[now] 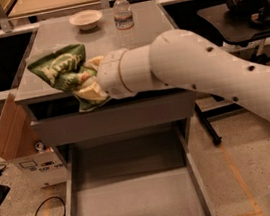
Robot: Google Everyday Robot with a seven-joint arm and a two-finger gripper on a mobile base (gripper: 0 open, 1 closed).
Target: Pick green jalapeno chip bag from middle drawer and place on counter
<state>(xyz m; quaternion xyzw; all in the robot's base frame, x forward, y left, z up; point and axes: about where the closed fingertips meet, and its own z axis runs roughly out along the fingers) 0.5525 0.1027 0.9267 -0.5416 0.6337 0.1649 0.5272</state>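
Jaws grip chip bag (62, 70) over counter (58, 36) edge.

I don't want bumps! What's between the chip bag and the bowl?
Only bare counter, in the camera view, up to the bowl. The gripper holds the bag over the counter's front-left edge.

My arm (204, 64) is a thick, rounded tube with a smooth, matte white shell. Small dark round holes are spaced along it. The wrist (116, 75) is a shorter white cylinder marked by ring seams. My gripper (87, 85) is at the wrist's end, over the front edge of the counter (152, 19). It is clamped on the green jalapeno chip bag (61, 68), which covers it.
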